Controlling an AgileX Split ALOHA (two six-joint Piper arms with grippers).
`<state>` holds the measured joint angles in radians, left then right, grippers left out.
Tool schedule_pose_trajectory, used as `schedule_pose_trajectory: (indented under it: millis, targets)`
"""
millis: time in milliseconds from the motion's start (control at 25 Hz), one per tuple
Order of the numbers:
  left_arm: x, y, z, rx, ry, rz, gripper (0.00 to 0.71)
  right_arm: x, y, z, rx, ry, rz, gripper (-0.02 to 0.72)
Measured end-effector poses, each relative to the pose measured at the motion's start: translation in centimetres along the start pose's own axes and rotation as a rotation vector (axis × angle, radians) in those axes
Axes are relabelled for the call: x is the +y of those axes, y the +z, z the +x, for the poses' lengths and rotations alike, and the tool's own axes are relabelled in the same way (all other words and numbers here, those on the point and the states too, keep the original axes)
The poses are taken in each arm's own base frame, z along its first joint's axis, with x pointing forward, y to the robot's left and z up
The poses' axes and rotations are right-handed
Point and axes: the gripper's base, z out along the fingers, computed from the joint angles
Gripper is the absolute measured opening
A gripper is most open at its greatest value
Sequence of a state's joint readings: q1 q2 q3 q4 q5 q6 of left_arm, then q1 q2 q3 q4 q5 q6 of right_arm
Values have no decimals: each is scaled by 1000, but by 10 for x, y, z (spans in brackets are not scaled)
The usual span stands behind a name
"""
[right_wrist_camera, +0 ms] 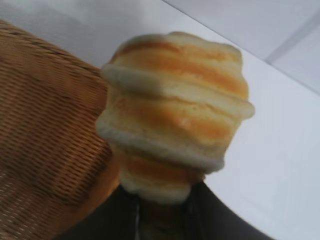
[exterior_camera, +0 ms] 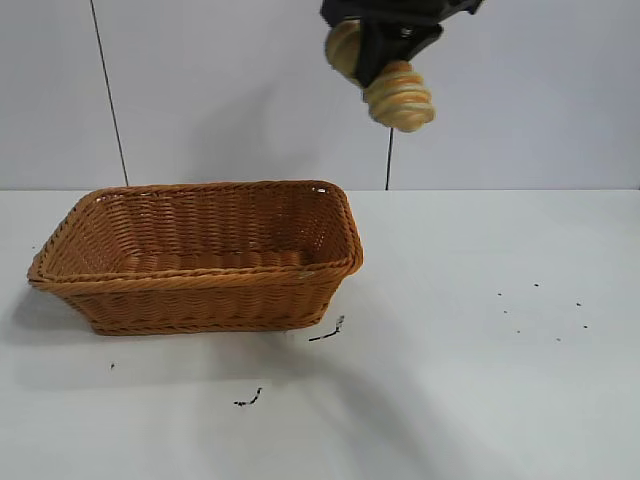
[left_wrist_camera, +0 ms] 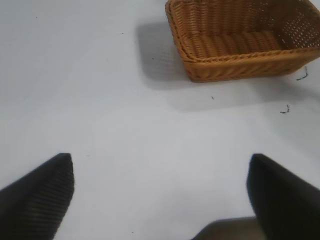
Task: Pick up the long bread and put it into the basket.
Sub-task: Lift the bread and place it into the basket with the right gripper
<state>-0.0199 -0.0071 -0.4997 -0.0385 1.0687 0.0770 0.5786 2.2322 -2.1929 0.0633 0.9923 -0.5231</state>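
Bread (exterior_camera: 400,97) clamped in right tool (exterior_camera: 385,55), ends protruding.

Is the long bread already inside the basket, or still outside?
Outside: right gripper holds long bread above the basket.

Bright even light, soft shadows, close-up blur

White table (exterior_camera: 480,400), dark specks (exterior_camera: 545,305), grey wall (exterior_camera: 220,90).
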Motion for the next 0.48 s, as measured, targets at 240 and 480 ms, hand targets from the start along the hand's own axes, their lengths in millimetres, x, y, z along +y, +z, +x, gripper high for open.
schedule_pose_trajectory:
  millis: [240,480]
  targets:
    - [0,0,0,0,0,0,692,22,11,-15,-83,-299,-27,118]
    - [0,0,0,0,0,0,692,32,43,-7,-75,-505,-73,104]
